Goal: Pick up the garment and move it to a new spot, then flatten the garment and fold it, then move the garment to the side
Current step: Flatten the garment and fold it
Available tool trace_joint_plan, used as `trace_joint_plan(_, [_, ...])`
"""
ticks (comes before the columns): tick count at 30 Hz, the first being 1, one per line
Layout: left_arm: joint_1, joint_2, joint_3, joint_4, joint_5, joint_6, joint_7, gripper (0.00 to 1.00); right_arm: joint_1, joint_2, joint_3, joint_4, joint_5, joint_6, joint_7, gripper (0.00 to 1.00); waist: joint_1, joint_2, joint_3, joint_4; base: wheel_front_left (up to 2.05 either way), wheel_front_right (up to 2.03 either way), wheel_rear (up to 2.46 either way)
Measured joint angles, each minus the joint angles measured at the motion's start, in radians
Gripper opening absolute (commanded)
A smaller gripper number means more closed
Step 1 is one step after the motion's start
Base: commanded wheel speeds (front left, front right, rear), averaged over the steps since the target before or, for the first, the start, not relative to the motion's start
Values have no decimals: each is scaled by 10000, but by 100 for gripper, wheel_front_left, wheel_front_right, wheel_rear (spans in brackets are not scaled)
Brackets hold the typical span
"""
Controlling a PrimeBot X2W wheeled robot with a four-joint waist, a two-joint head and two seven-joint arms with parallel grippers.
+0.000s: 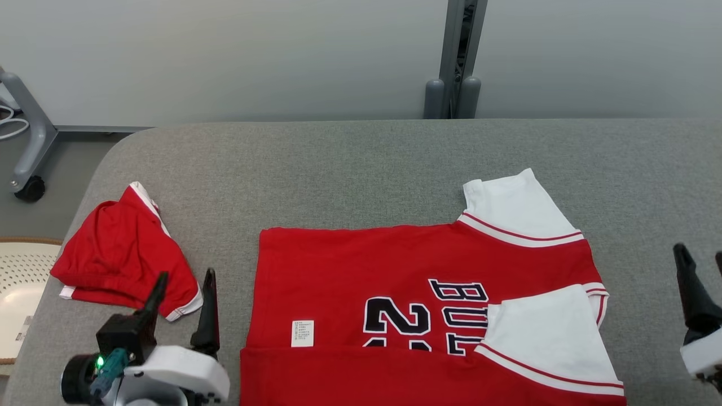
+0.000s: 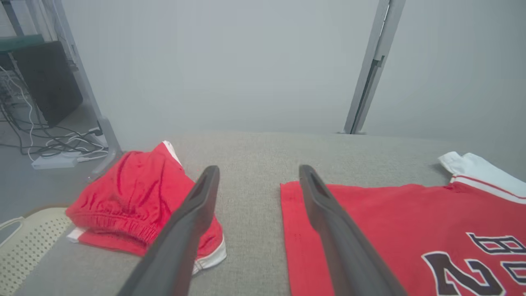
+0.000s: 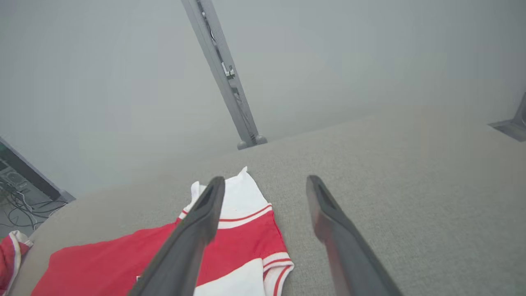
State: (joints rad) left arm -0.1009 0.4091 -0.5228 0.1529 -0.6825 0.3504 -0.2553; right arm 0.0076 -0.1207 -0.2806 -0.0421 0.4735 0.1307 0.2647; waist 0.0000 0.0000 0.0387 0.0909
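The garment (image 1: 406, 282) is a red jersey with white sleeves and dark lettering. It lies spread on the grey table (image 1: 338, 169), and its near side is folded up over the body in a band along the bottom edge. One sleeve lies folded across the chest, the other sticks out at the far side. My left gripper (image 1: 186, 276) hovers just left of the jersey's left edge, open and empty; in the left wrist view the left gripper (image 2: 259, 170) straddles bare table beside that edge. My right gripper (image 1: 699, 251) is open and empty, right of the jersey (image 3: 230, 246), over bare cloth.
Red shorts (image 1: 121, 254) with white trim lie folded near the table's left edge, close to my left fingers. A white perforated basket (image 1: 22, 282) stands off the table at the left. A grey post (image 1: 459, 56) rises behind the far edge.
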Motion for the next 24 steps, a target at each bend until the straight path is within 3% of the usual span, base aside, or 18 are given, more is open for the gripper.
trace_joint_plan(6, [-527,-723,934,-589,1645,23,-63,100,-424,-393,1114,-336,-293,0,-2767,100,0,0,138,-59,0,0,0])
trace_joint_plan(11, [-415,-1578,1588,-932,2886,-320,-63,100,-500,-341,1841,-320,-727,0,-4270,100,0,0,233,-188,0,0,0])
trace_joint_plan(13, [-193,-2161,1981,-1053,2968,-610,-63,100,-496,-232,2109,-207,-803,0,-4589,100,0,0,257,-218,0,0,0])
trace_joint_plan(17, [347,-2763,2355,-709,3486,-1404,-65,100,-433,-228,2573,199,-1081,0,-4861,100,0,0,288,-280,0,0,0])
trace_joint_plan(24, [604,-3275,2894,-94,4006,-2188,-65,100,-413,-228,2708,625,-1091,0,-5032,100,0,0,284,-287,0,0,0])
